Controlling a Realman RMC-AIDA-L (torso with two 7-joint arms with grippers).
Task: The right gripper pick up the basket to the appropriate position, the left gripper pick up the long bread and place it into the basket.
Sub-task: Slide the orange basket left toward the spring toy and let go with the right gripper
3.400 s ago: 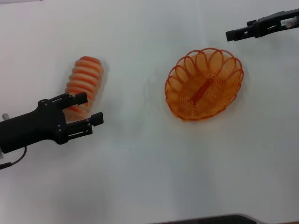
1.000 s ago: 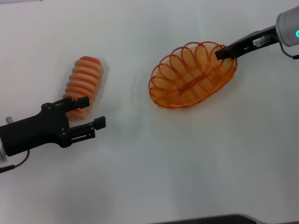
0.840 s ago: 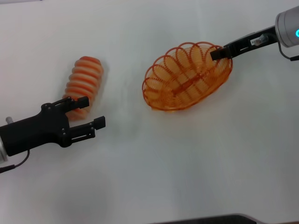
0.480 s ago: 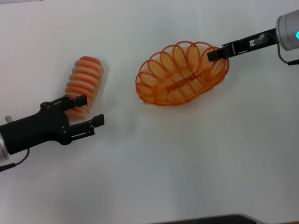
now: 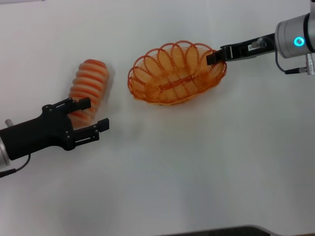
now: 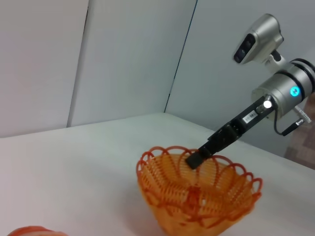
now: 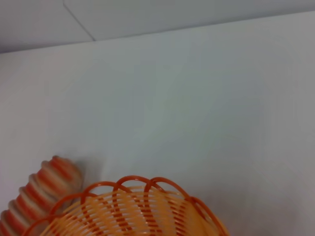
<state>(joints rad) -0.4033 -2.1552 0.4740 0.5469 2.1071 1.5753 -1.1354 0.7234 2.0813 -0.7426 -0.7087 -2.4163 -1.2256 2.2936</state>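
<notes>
We log the right gripper (image 5: 214, 57) clenched on the basket (image 5: 174, 73) rim, upper centre. Long bread (image 5: 88, 88), upper left, axis near-vertical, lies just beyond the left gripper (image 5: 93, 114), jaws released.

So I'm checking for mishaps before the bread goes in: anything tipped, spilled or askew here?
Nothing stands out. The basket sits upright, gripped at its rim by the right gripper; the long bread lies whole by the open left gripper.

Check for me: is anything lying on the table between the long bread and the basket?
Nothing visible. Only bare table separates the long bread from the basket, which the right gripper holds by its rim. The left gripper is open beside the bread.
</notes>
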